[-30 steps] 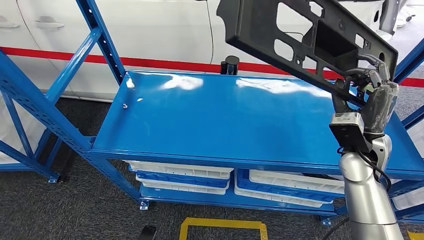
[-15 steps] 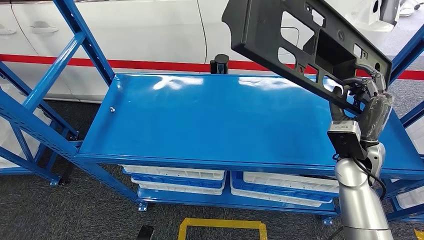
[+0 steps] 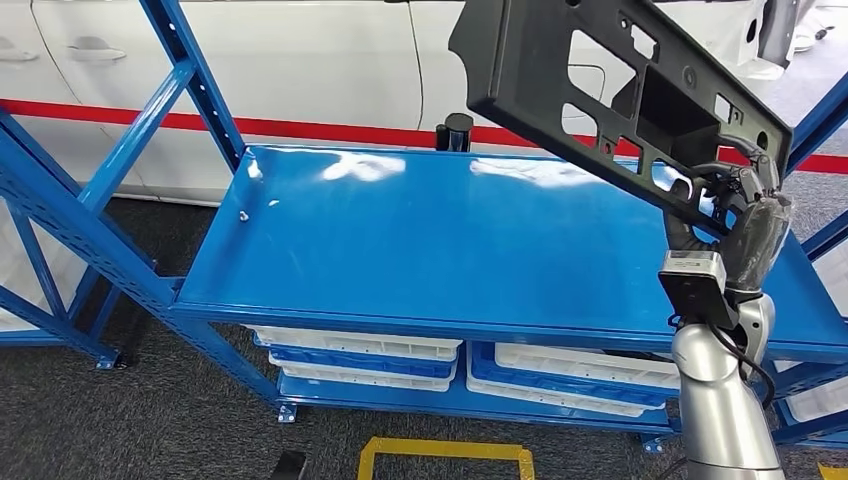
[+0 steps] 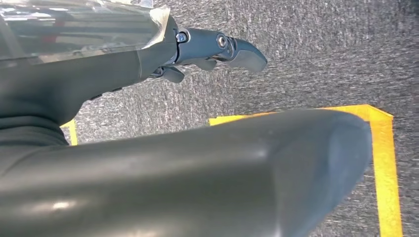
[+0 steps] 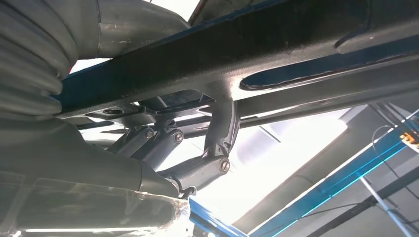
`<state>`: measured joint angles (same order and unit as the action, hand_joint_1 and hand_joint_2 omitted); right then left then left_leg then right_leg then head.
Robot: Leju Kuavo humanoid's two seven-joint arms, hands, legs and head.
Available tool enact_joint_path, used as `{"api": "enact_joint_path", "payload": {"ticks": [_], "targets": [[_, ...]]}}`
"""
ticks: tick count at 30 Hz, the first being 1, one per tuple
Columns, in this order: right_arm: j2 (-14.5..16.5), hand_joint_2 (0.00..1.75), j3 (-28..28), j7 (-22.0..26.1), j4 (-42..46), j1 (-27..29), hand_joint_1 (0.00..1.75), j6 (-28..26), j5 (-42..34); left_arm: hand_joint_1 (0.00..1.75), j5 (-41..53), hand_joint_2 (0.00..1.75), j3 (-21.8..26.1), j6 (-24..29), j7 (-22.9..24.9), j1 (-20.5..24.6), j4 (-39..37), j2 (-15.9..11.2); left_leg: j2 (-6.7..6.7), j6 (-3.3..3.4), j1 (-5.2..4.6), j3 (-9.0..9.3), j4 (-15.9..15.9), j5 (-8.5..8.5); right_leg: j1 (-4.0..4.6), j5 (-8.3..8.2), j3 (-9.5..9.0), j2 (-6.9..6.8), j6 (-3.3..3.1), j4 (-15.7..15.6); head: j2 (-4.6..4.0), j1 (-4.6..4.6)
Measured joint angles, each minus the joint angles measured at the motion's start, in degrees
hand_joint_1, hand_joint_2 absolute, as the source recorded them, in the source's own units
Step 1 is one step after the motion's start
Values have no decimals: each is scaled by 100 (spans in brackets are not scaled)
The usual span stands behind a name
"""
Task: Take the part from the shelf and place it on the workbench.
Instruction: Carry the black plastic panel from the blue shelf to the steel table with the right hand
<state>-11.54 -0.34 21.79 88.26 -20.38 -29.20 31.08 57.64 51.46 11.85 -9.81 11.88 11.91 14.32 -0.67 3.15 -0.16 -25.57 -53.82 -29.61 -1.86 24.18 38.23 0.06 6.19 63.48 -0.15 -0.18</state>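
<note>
Our right hand grips the black part by its lower edge, above the blue shelf. We should keep it level and firmly gripped while carrying. Our left hand hangs empty, fingers apart.

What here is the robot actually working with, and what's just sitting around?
Part of the job:
- black plastic part, held up by the right hand
- blue shelf

Just there:
- white trays on the lower level
- white car behind
- yellow floor marking
- left hand, hanging over the floor, holding nothing
</note>
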Motion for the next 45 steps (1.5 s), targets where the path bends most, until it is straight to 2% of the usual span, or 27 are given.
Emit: {"api": "enact_joint_path", "payload": {"ticks": [1,2,5,7,8,10,11,12,13,15,17,20,22,23,25,27,28,30,32,34,37,38,40,41,42,43,45], "targets": [[1,175,-2,0,3,3,175,0,-1,0,0,0,0,-2,0,2,-1,0,-7,-37,-3,-7,-27,-46,2,-106,-176,4,5,-307,0,1],[2,175,-5,-1,5,5,175,0,-1,0,0,0,1,-3,0,4,-1,-1,-13,-72,-12,-21,-65,-90,5,-125,-285,11,-29,-496,0,3],[8,175,-15,-2,16,14,175,-1,1,0,0,0,1,-3,0,12,1,-3,-24,-150,-26,-45,-143,-185,-7,-7,-304,40,-236,-538,0,-8],[11,175,-21,-2,33,12,175,-1,1,0,0,0,1,0,-1,19,4,-4,-4,-207,-14,-147,-374,-338,-32,33,-323,37,-338,-534,0,-25],[13,175,-24,-2,41,10,175,-1,0,0,0,0,1,1,-1,20,5,-4,8,-237,-5,-299,-668,-482,-38,46,-336,33,-371,-537,0,-33],[17,175,-27,-2,47,10,175,0,0,0,0,0,1,2,0,16,4,-4,23,-281,14,-791,-1490,-782,-21,65,-346,25,-406,-537,0,-40],[21,175,-27,-2,48,11,175,0,0,0,0,0,1,2,0,11,4,-5,23,-288,22,-1020,-1811,-833,-11,72,-349,23,-415,-537,0,-40],[24,175,-26,-2,48,12,175,0,1,0,0,0,1,2,0,7,3,-5,24,-284,28,-1168,-1953,-773,-3,77,-356,23,-421,-537,0,-40],[28,175,-26,-2,48,12,175,-1,1,0,0,0,1,2,0,5,3,-5,24,-268,31,-1197,-1852,-581,3,84,-370,24,-428,-537,0,-40],[36,175,-26,-2,49,10,175,-2,1,0,0,0,1,3,0,8,4,-5,25,-210,28,-974,-1129,-53,9,98,-407,30,-437,-539,0,-39],[41,175,-27,-2,50,6,175,-2,1,0,0,0,1,4,0,13,5,-6,23,-153,-3,-723,-523,239,29,104,-414,37,-423,-542,0,-35],[44,175,-27,-2,52,8,175,-1,1,0,-1,0,2,4,0,15,5,-9,16,-79,-48,-670,-378,264,42,88,-401,36,-341,-562,0,-42],[42,175,-27,-2,56,5,175,-1,1,0,-2,0,3,4,0,18,5,-7,17,-4,-40,-640,-301,316,47,173,-326,21,-305,-430,0,-36],[39,175,-27,-1,58,0,175,-2,0,0,-2,0,3,4,0,20,5,-5,19,32,-29,-625,-266,341,57,291,-219,14,-321,-204,0,-29],[38,175,-28,-1,58,-4,175,-2,-1,0,-2,0,3,4,0,19,5,-3,24,70,-36,-631,-257,353,59,602,122,10,-376,533,0,-16],[39,175,-29,-1,58,11,175,-2,-1,0,-2,0,4,4,0,12,5,-3,23,78,-46,-637,-260,351,56,729,352,9,-345,1039,0,-13],[39,175,-29,-2,58,16,175,-2,-1,0,-2,0,5,4,0,10,5,-3,21,76,-46,-635,-263,349,50,662,316,8,-293,981,0,-13],[39,175,-29,-2,59,13,175,-2,0,0,-2,0,6,3,0,10,5,-1,14,55,-38,-621,-274,335,32,370,-46,2,-177,292,0,-11],[39,175,-29,-1,61,5,175,-2,0,0,-2,0,6,0,0,12,5,1,4,10,-54,-627,-299,307,39,175,-431,15,-152,-387,0,-10],[39,175,-29,-1,63,5,175,-2,1,0,-2,0,7,-3,0,14,5,0,-4,-33,-78,-646,-329,289,63,172,-541,37,-225,-572,0,-15],[41,175,-29,-2,65,4,175,-2,1,0,-2,0,7,-2,0,16,8,-2,-4,-109,-64,-711,-462,183,-1,184,-540,39,-339,-593,0,-32],[43,175,-29,-2,66,-2,175,-2,1,0,-2,0,6,1,0,17,9,-2,2,-147,-50,-814,-679,52,-24,183,-549,36,-378,-600,0,-44],[46,175,-29,-2,66,-8,175,-2,1,0,-2,0,7,4,0,13,9,-2,16,-217,-13,-1187,-1429,-293,-21,189,-554,29,-431,-600,0,-67],[49,175,-29,-2,66,-8,175,-2,1,0,-2,0,7,4,0,9,8,-2,19,-242,8,-1392,-1808,-414,-19,191,-553,26,-434,-599,0,-67],[52,175,-28,-2,65,-8,175,-2,1,0,-2,0,8,4,0,5,8,-3,21,-259,26,-1533,-2036,-434,-18,193,-554,25,-435,-598,0,-67],[54,175,-28,-2,65,-7,175,-2,1,0,-2,0,8,4,0,4,7,-3,24,-267,43,-1572,-2047,-338,-18,196,-559,24,-436,-598,0,-68],[58,175,-28,-2,65,-8,175,-2,1,0,-2,0,8,4,0,6,8,-6,35,-259,71,-1339,-1457,86,-24,206,-579,28,-433,-598,0,-69]]}}
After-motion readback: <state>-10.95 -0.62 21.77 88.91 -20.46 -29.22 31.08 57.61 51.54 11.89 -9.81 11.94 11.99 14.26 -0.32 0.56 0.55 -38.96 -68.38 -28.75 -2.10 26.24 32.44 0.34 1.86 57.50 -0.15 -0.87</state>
